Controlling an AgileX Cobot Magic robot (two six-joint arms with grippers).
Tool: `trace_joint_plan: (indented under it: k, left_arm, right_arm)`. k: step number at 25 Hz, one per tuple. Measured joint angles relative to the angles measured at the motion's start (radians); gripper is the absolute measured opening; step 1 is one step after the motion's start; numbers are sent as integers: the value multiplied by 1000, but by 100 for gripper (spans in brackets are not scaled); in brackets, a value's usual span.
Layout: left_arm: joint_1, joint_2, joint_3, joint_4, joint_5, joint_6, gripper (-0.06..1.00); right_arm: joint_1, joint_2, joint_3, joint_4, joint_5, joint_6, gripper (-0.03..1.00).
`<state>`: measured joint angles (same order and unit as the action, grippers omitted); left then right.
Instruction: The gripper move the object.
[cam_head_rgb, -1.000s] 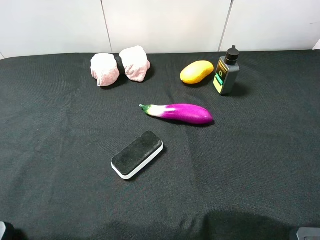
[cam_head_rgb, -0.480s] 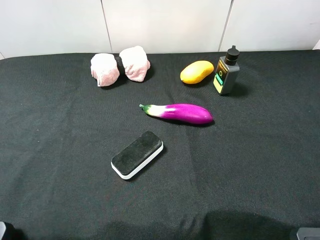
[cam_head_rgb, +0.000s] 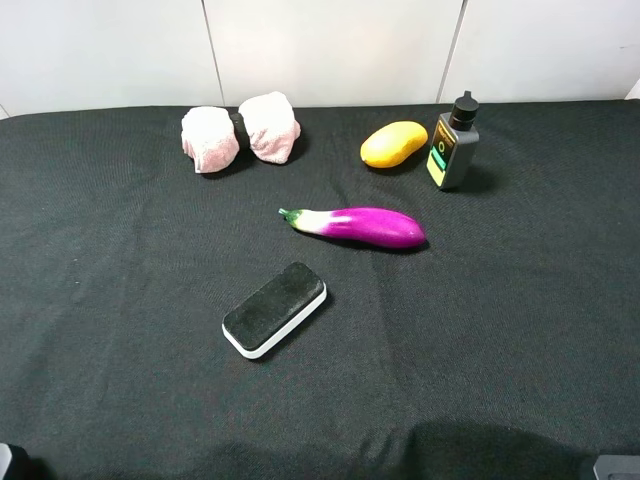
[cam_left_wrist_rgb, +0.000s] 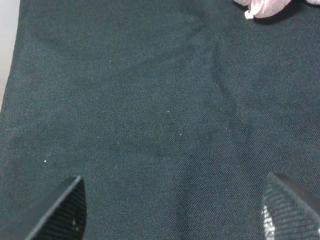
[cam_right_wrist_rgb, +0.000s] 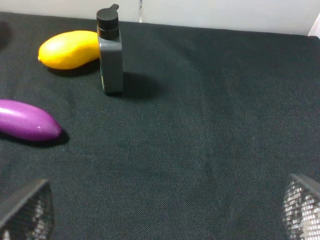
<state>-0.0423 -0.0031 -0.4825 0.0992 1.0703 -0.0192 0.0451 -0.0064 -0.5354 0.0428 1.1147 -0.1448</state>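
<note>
Standing upright: black-capped grey bottle (cam_head_rgb: 453, 148).

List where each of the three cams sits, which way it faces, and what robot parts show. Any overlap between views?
Exterior high: mounted above, looking down across the black cloth; only arm bits at the bottom corners.
Left wrist: on the left arm, facing bare cloth and a pink towel; left gripper open, finger tips showing.
Right wrist: on the right arm, facing the bottle, mango, eggplant; right gripper open.
Shared: bottle, mango and eggplant in exterior and right wrist.

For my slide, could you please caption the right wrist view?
Open right gripper faces an upright grey bottle with black cap, beside a yellow mango and purple eggplant on black cloth.
</note>
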Motion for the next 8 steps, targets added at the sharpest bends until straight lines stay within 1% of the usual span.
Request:
trace_joint_plan:
  k: [8]
  left_arm:
    - [0,0,0,0,0,0,71]
  right_arm:
    - [0,0,0,0,0,1,69]
